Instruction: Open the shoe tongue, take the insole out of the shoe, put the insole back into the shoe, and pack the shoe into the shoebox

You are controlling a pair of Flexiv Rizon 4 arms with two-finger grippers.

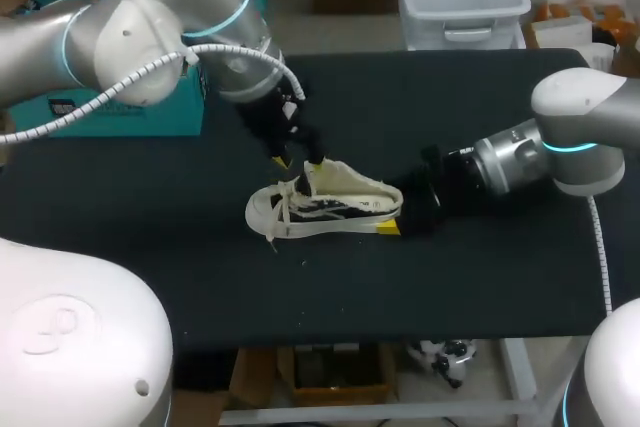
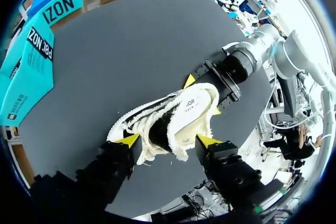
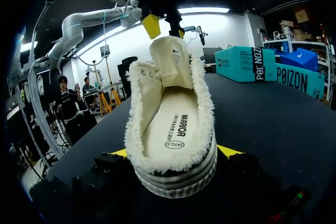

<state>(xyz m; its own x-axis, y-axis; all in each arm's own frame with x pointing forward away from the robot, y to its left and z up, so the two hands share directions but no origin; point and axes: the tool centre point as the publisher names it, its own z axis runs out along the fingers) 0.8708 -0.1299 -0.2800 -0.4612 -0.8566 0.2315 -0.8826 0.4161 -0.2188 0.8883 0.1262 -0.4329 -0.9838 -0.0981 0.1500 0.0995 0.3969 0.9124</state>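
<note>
Right now my right tool [image 3: 173, 152] clamps the shoe [image 1: 325, 209] at its heel; my left tool [image 2: 168, 140] gapes astride the tongue [image 3: 170, 59], holding nothing. Closing off-centre could snag the laces [image 1: 280, 209].

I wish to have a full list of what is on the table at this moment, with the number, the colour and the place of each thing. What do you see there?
table: one, black, under everything.
shoe: one, cream with black stripes, on its sole at the table's middle, toe toward the left arm's side.
tongue: one, cream, raised upright at the shoe's opening.
insole: one, cream with dark print, lying inside the shoe.
laces: white, loose at the toe end; I cannot count them.
teal boxes: two, teal, by the table's far left edge; I cannot tell whether they stand on it or beside it.
left gripper: one, black with yellow tips, at the top of the tongue.
right gripper: one, black with yellow tips, shut on the shoe's heel from both sides.
</note>
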